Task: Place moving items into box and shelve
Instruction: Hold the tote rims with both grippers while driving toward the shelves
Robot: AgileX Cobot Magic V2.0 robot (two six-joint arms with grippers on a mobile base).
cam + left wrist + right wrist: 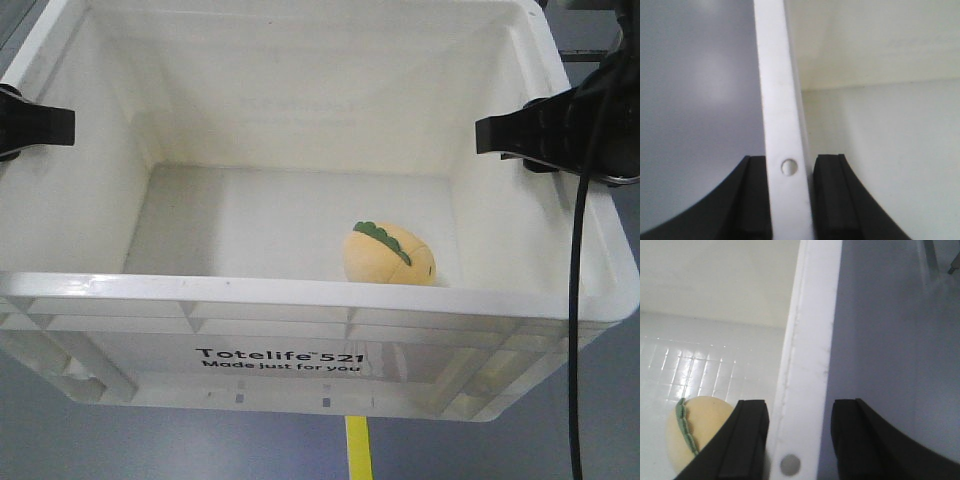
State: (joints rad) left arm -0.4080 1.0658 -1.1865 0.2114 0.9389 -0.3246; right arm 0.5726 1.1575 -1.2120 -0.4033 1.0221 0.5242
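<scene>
Large white box (300, 300), open at the top, across nearly the whole front view. Black print "Totelife 521 Made just for you" (280, 357) on its near wall at 6 o'clock. Grey floor (600, 430) below and beside it, with a yellow line (358, 450) at 6 o'clock.

Left end effector (40, 125) at 9 o'clock on the box rim. From the left wrist (789, 172), narrow and clamped on that rim, one black pad tight against each face.

Right end effector (515, 135) at 3 o'clock on the opposite rim. From the right wrist (800, 440), also narrow, closed around the rim. Inner pad (752, 435) touching; thin sliver beside the outer pad (850, 440), contact there hard to tell.

Black cable (578, 300) hanging from 3 o'clock down to 5 o'clock, outside the box.

Yellow-orange plush toy (390, 255) inside the box, on its bottom just right of centre in the front view, close to the near wall and well apart from both end effectors. Green leaf strip (385, 240) across its top. From the right wrist, toy (705, 430) at 7 o'clock, partly hidden behind the inner pad.

Small round mark (788, 166) on the rim between the left pads.
</scene>
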